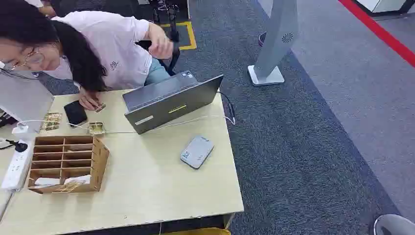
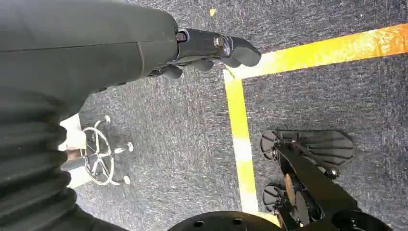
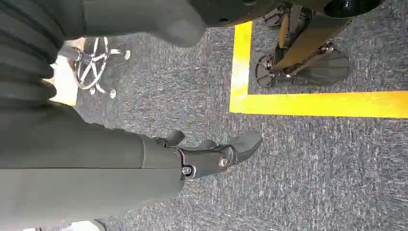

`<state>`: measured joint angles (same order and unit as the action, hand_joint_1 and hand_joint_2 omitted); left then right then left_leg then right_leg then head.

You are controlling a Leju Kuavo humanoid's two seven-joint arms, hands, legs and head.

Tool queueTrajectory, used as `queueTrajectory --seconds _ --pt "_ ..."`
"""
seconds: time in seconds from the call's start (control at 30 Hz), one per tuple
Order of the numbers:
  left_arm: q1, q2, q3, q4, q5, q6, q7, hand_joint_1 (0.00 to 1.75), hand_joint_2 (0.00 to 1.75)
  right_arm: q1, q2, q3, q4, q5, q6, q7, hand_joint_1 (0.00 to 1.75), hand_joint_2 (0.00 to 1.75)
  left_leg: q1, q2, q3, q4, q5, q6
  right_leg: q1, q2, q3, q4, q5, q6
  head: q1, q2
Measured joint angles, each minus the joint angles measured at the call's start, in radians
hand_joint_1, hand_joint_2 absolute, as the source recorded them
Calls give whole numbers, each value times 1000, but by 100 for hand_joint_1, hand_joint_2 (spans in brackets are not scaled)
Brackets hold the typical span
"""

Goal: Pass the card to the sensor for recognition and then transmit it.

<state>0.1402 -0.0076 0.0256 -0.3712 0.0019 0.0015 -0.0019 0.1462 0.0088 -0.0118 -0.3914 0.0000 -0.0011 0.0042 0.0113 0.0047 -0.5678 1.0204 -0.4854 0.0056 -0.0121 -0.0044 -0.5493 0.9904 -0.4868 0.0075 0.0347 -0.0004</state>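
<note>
Desk (image 1: pixel 147 196) held laptop (image 1: pixel 169 100), wooden box (image 1: pixel 66 164) with white card (image 1: pixel 78 179) in near slot, grey sensor (image 1: pixel 196 152) right of box. Left hand (image 2: pixel 211 50) and right hand (image 3: pixel 211 154) hung over carpet, fingers loose, holding nothing.

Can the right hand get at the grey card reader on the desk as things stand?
Probably not yet. The right hand hangs over carpet, holding nothing. The card reader lies in the open on the table, so nothing blocks it once the arm lifts.
</note>
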Motion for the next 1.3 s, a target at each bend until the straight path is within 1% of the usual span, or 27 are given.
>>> queueTrajectory --seconds 0.23,0.27,0.3,0.43,0.57,0.77,0.8,1.03,1.07,1.17,1.3 --pt "0 0 0 0 0 0 0 0 0 0 0 0 0 0 0 0 0 0 0 0 0 0 0 0 0 0 0 0 0 0 0 0" --pt "0 0 0 0 0 0 0 0 0 0 0 0 0 0 0 0 0 175 0 0 0 0 0 0 0 0 0 0 0 0 0 0" --pt "0 0 0 0 0 0 0 0 175 0 0 0 0 0 0 0 0 175 0 0 0 0 0 0 0 0 0 0 0 0 0 0" --pt "-3 1 15 0 2 -3 -8 0 175 -6 0 -6 1 7 -5 -13 0 175 0 0 -1 0 0 0 0 0 0 0 0 0 0 0" --pt "-18 1 102 0 20 -18 -51 0 175 -29 0 -42 7 42 -31 -57 0 175 0 0 0 0 0 0 0 0 0 0 0 0 0 0" --pt "-42 -1 258 2 47 -47 -113 0 175 -67 8 -110 25 97 -74 -125 0 175 0 0 0 0 0 0 0 0 0 0 0 0 0 0" --pt "-46 -2 286 3 52 -52 -123 0 0 -73 10 -122 28 106 -79 -137 0 0 0 0 0 0 0 0 0 0 0 0 0 0 0 0" --pt "-81 -10 484 25 77 -78 -196 0 0 -121 32 -211 57 172 -121 -222 0 0 0 0 -1 0 0 0 0 0 -1 0 0 0 0 0" --pt "-86 -12 512 28 81 -84 -207 0 175 -127 35 -224 61 182 -127 -235 0 0 0 0 -1 0 0 0 0 0 -1 0 0 0 0 0" --pt "-99 -17 596 38 91 -96 -243 0 175 -145 43 -261 74 212 -146 -271 0 0 0 0 -1 0 0 0 0 0 -1 0 0 0 0 0" --pt "-113 -23 696 46 94 -119 -313 0 175 -163 52 -311 94 250 -179 -303 0 0 0 0 -1 0 0 0 0 0 -1 0 0 0 0 0"
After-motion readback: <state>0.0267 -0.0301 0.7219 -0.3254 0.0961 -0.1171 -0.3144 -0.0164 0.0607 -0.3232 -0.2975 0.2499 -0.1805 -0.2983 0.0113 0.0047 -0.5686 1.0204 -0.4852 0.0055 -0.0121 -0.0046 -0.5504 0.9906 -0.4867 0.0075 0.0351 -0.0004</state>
